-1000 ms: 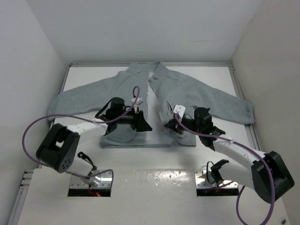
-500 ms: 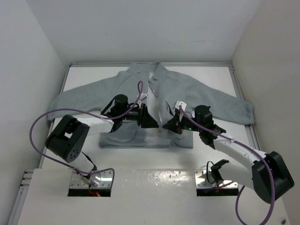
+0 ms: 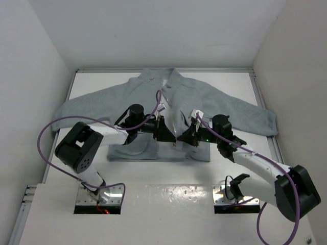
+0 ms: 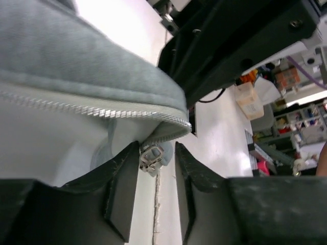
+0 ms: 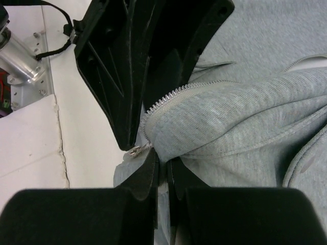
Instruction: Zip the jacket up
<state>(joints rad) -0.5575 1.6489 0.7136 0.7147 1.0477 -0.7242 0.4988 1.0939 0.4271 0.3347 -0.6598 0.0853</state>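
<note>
Though held, the light grey fleece jacket [image 3: 204, 102] is unzipped.
Fabric beside its silver slider [image 4: 152, 158] is clamped by right gripper [image 5: 162, 159]; left gripper [image 4: 157, 149] is parted around it.

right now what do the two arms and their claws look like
The left arm and right arm are white links with chunky black joints, each trailing a looping purple cable. The left claw and right claw are black, each with two flat wedge-shaped fingers of rough matte finish.

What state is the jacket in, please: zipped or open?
Open: the jacket fronts lie apart, and its zipper teeth run bare and unmeshed.
</note>
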